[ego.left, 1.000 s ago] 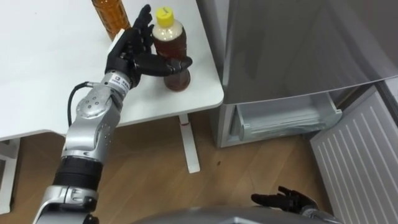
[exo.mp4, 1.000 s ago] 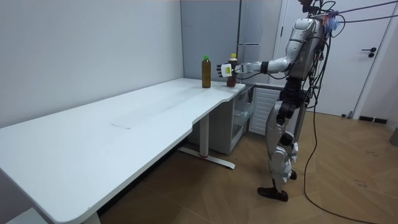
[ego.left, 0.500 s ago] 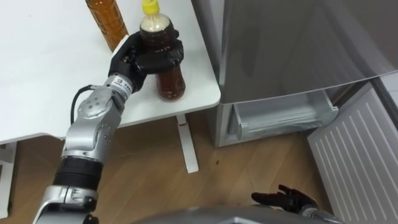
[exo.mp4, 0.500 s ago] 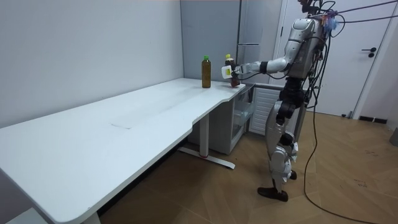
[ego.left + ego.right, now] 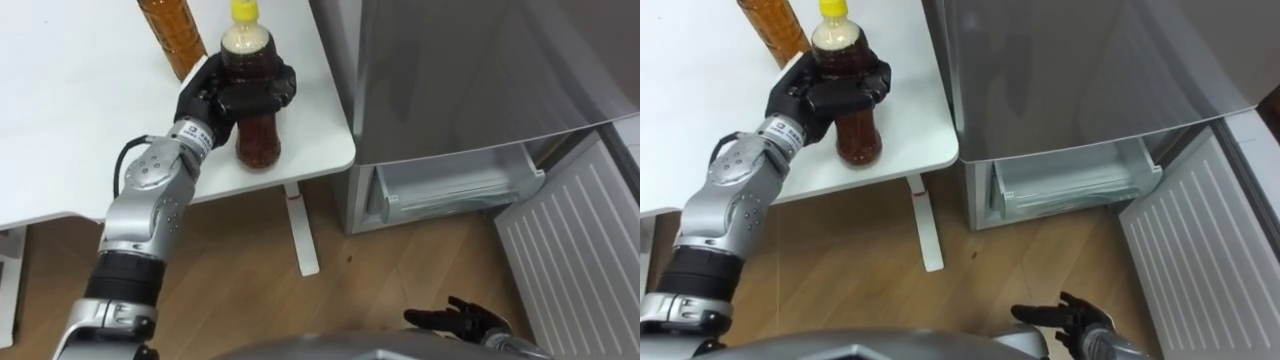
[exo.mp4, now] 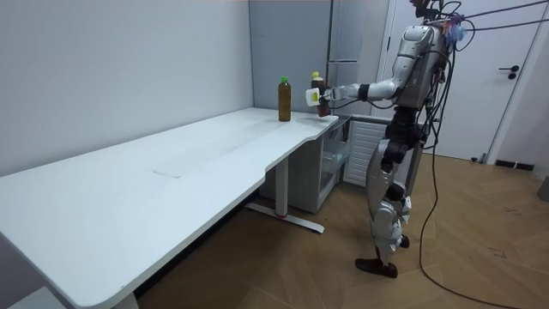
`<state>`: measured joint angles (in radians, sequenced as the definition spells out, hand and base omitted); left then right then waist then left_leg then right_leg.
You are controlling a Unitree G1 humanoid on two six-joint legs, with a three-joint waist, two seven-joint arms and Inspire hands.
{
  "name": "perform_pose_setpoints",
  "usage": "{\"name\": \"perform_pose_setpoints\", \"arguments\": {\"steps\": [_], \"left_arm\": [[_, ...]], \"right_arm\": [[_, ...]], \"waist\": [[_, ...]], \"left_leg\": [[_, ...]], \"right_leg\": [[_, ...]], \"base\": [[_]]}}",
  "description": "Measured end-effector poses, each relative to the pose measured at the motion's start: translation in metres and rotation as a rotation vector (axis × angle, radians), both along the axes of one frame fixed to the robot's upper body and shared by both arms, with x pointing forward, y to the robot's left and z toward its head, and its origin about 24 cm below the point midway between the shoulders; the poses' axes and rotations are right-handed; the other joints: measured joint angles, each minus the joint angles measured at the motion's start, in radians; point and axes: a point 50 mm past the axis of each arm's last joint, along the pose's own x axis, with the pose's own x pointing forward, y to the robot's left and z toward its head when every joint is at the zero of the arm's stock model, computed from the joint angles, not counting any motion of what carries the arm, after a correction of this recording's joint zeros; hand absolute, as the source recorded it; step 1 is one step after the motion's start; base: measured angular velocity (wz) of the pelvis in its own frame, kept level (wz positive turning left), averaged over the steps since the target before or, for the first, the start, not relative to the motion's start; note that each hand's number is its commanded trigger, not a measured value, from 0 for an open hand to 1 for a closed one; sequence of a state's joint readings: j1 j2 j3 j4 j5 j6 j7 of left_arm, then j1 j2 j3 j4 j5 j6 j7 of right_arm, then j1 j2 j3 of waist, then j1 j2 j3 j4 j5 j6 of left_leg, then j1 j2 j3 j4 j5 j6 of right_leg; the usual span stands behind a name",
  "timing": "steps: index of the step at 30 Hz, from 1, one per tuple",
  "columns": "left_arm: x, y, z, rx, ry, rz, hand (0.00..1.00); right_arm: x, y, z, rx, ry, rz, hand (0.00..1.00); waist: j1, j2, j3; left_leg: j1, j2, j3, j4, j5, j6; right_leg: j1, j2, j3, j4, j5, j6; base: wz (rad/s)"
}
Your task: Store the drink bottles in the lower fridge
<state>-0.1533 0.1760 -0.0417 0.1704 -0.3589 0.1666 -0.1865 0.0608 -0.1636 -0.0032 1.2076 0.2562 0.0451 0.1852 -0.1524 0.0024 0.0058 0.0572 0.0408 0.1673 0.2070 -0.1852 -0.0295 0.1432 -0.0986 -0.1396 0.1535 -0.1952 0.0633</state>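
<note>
Left eye view: left robot hand (image 5: 225, 95) clasps bottle (image 5: 257, 140) over desk (image 5: 80, 120); second bottle (image 5: 175, 30) just beyond hand; right robot hand (image 5: 462, 322) low, fingers relaxed.

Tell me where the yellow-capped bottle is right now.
In the eye views' upper left, the yellow-capped bottle is gripped in the left hand at the white table's corner by the fridge, just right of the other bottle.

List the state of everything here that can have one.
yellow-capped bottle: capped, upright, gripped in the left hand.
left hand: shut round that bottle.
amber bottle: upright on the table, untouched.
lower fridge door: swung open.
upper fridge door: closed.
right hand: open, low, holding nothing.
</note>
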Motion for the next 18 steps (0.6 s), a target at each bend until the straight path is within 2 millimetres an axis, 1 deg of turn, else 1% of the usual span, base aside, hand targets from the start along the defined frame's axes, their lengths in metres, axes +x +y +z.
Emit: {"name": "perform_pose_setpoints", "arguments": {"steps": [2,7,8,12,14,18], "left_arm": [[0.001,-0.002,0.01,-0.003,-0.044,-0.011,1.0],[0.001,-0.011,0.024,-0.025,-0.107,-0.053,1.0],[0.0,-0.012,0.026,-0.027,-0.118,-0.057,1.0],[-0.006,-0.015,0.029,-0.045,-0.136,-0.059,1.0],[-0.011,-0.019,0.029,-0.084,-0.14,-0.06,1.0],[-0.017,-0.019,0.028,-0.105,-0.137,-0.068,1.0]], "right_arm": [[0.0,0.0,0.0,0.0,0.001,0.003,0.0],[0.001,0.001,0.0,-0.002,0.0,0.015,0.0],[0.002,0.001,0.0,-0.004,-0.001,0.027,0.0],[0.005,0.002,0.0,-0.008,0.005,0.059,0.0],[0.003,0.002,0.0,-0.005,0.023,0.056,0.0],[0.0,0.002,-0.001,-0.005,0.04,0.065,0.0]], "waist": [[0.002,-0.001,0.0003],[0.021,-0.008,0.0019],[0.023,-0.009,0.0011],[0.036,-0.014,-0.0017],[0.052,-0.018,-0.0034],[0.075,-0.021,-0.0049]], "left_leg": [[0.001,0.0,0.0,-0.001,0.0,0.0],[-0.014,0.0,-0.005,0.005,0.0,0.0],[-0.018,0.0,-0.008,0.008,0.0,0.0],[-0.019,0.0,-0.017,0.014,0.0,0.0],[-0.025,-0.001,-0.028,0.019,0.0,0.0],[-0.041,-0.001,-0.05,0.034,0.0,0.0]], "right_leg": [[0.0,0.0,0.0,0.0,0.0,0.0],[-0.001,0.0,-0.008,0.0,0.0,0.0],[-0.002,0.0,-0.012,0.0,0.0,0.0],[-0.001,-0.001,-0.027,0.001,0.0,0.0],[-0.001,-0.001,-0.041,0.001,0.0,0.0],[0.0,-0.001,-0.067,0.001,0.0,0.0]], "base": [[0.0],[0.03],[0.08],[0.07],[0.15],[0.19]]}}
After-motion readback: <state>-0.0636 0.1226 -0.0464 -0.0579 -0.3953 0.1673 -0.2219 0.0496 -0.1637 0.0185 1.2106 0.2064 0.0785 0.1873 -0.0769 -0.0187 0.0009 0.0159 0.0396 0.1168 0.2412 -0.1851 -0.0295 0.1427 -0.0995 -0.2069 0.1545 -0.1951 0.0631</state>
